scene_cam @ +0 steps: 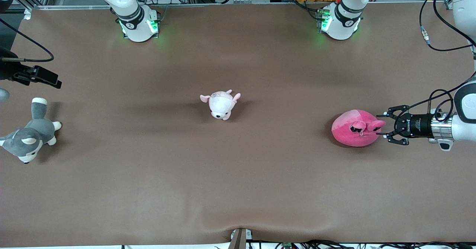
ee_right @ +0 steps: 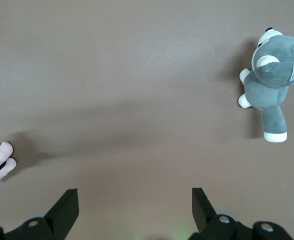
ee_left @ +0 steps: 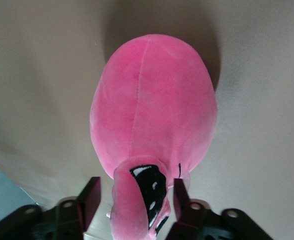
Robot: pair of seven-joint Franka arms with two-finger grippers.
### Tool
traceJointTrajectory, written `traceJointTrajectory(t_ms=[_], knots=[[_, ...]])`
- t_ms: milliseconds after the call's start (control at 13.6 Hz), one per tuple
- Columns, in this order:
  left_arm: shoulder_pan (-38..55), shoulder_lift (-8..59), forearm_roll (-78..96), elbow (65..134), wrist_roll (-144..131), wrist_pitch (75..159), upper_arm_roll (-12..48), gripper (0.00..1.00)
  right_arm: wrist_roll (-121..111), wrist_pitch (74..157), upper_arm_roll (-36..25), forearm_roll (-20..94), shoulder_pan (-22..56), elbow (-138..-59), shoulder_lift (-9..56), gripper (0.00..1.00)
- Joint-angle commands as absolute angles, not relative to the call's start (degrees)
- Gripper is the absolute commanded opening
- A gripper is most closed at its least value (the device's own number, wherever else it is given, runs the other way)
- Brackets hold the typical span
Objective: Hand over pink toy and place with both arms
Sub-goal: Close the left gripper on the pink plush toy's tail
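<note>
Nearest the front camera, a grey husky plush (scene_cam: 28, 139) lies at the right arm's end of the brown worktop (scene_cam: 148, 189). The pink toy (scene_cam: 355, 128) rests at the left arm's end. The left gripper (scene_cam: 383, 129) has its jaws straddling the toy's ear, not visibly pinching. Farther, a small white plush (scene_cam: 220, 104) sits mid-worktop, with open room around it. The right gripper (ee_right: 134, 205) waits, jaws spread. Lift, handover and placement remain.
</note>
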State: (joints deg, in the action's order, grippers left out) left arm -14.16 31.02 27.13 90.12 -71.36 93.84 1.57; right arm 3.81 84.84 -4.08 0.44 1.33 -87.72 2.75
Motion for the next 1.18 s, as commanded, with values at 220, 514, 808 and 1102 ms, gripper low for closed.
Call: traceJointTrajectory(t_ms=[220, 514, 808, 1102], knots=[[-14.9, 31.5, 28.5, 90.3, -70.6, 94.2, 1.8, 0.48, 3.4, 84.9, -4.0, 1.2, 1.2, -87.3, 2.8, 1.0], [-15.0, 31.5, 28.5, 90.3, -70.2, 94.2, 2.0, 0.2, 3.4, 85.0, -4.0, 1.2, 1.3, -87.3, 2.8, 1.0], [-14.7, 31.4, 28.3, 89.7, -66.3, 94.0, 2.1, 0.0, 3.4, 85.1, -4.0, 1.2, 1.5, -87.4, 2.8, 1.0], [-14.2, 31.5, 28.4, 88.9, -62.1, 93.9, 2.2, 0.0, 3.4, 85.2, -4.0, 1.2, 1.8, -87.4, 2.9, 1.0]])
